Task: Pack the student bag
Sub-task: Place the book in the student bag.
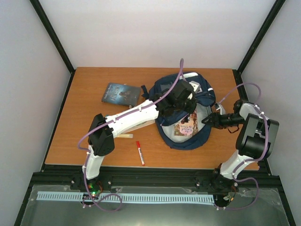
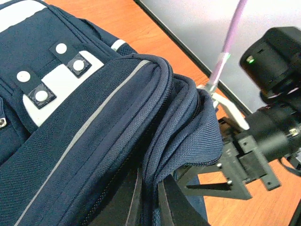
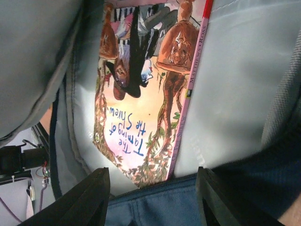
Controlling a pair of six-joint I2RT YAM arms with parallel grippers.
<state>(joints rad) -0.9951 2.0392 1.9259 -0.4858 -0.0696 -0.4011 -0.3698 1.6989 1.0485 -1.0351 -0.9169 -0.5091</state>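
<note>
The student bag (image 1: 207, 96) lies open on the table, navy with white patches (image 2: 61, 80) and a pale grey lining (image 3: 235, 94). My left gripper (image 2: 151, 193) is shut on the folded edge of the bag's upper flap and holds it up; in the top view that gripper (image 1: 187, 112) is over the bag's mouth. A picture book, "The Taming of the Shrew" (image 3: 141, 89), lies inside on the lining (image 1: 184, 129). My right gripper (image 3: 153, 200) stands open at the bag's right rim (image 1: 207, 120), its fingers straddling the navy rim (image 3: 155, 209) and pointing at the book.
A dark-covered book (image 1: 121, 93) lies on the table left of the bag. A red marker (image 1: 140, 153) rests near the front edge, and a pale wooden stick (image 1: 125, 135) pokes out beneath my left arm. Black frame posts and white walls enclose the table.
</note>
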